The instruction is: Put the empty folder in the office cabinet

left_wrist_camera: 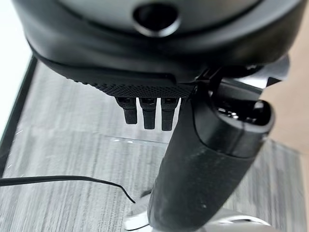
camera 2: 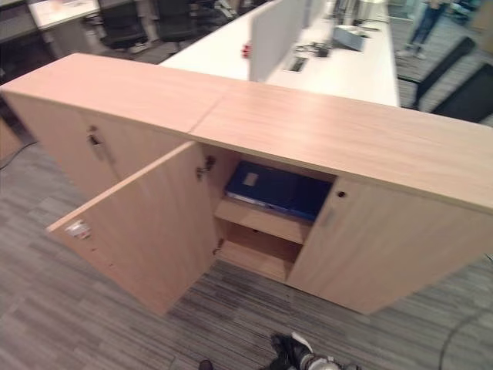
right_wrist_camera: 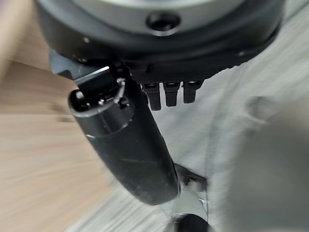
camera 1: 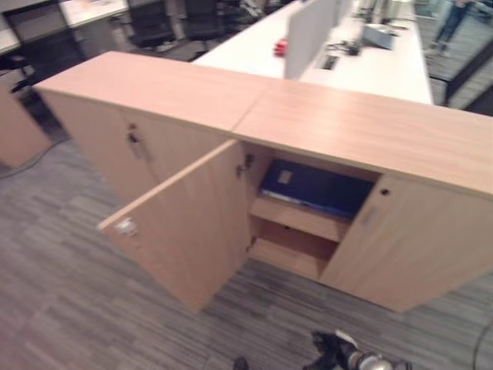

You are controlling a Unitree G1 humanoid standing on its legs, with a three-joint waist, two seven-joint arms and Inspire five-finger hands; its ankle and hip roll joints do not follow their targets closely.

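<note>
Blue folder [camera 2: 273, 187] lies flat on upper shelf of office cabinet [camera 2: 347, 146], long axis along shelf, door [camera 2: 146, 223] swung open. Left hand [left_wrist_camera: 203, 159] and right hand [right_wrist_camera: 130, 150] both empty, fingers relaxed (well apart from folder, near floor).

Open-plan office

A low wooden cabinet [camera 1: 323, 123] is set on grey striped carpet [camera 1: 62, 308]; behind it a long white counter [camera 1: 385, 69] with a divider screen [camera 1: 308, 35] and black office chairs [camera 1: 150, 23] are seen.
</note>
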